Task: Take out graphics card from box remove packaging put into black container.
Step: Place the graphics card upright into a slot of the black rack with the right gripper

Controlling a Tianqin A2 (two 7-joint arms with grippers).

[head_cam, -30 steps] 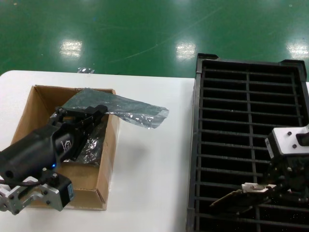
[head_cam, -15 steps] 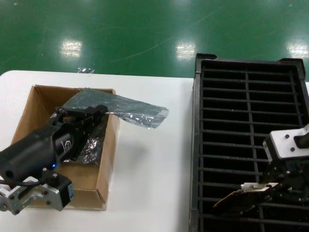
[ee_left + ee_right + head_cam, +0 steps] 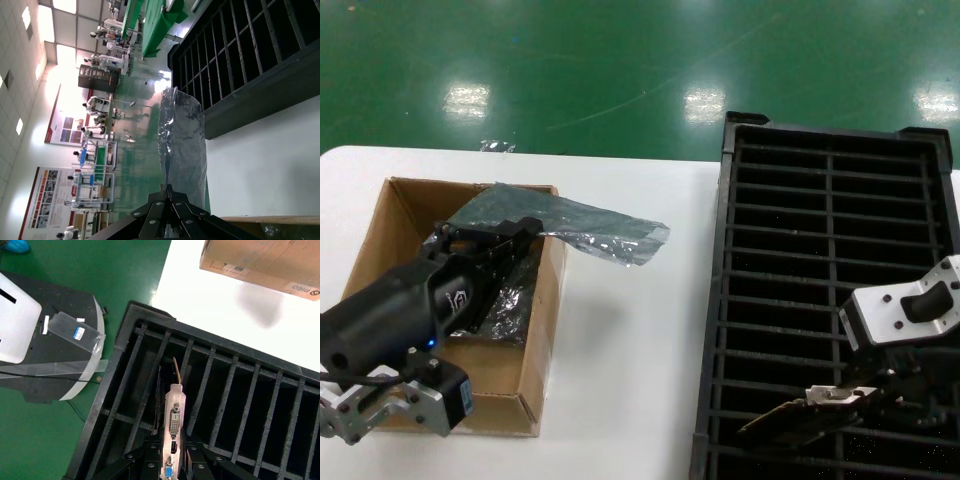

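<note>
Gripping the graphics card (image 3: 175, 425), right end effector (image 3: 865, 400) hovers over black container (image 3: 740, 300); left end effector (image 3: 485, 245) clenches packaging (image 3: 580, 225) above box (image 3: 380, 225).

black container (image 3: 825, 160) cut off at right and bottom edges, card (image 3: 175, 427) board mostly hidden in a slot, left gripper (image 3: 495, 240) fingertips in front of packaging (image 3: 570, 225)

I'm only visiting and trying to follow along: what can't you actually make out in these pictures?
- Graphics card: only its bracket edge shows in the right wrist view; the right gripper partly covers it in the head view.
- Box contents: left gripper and packaging cover them.
- Black container: near end cut off.
</note>
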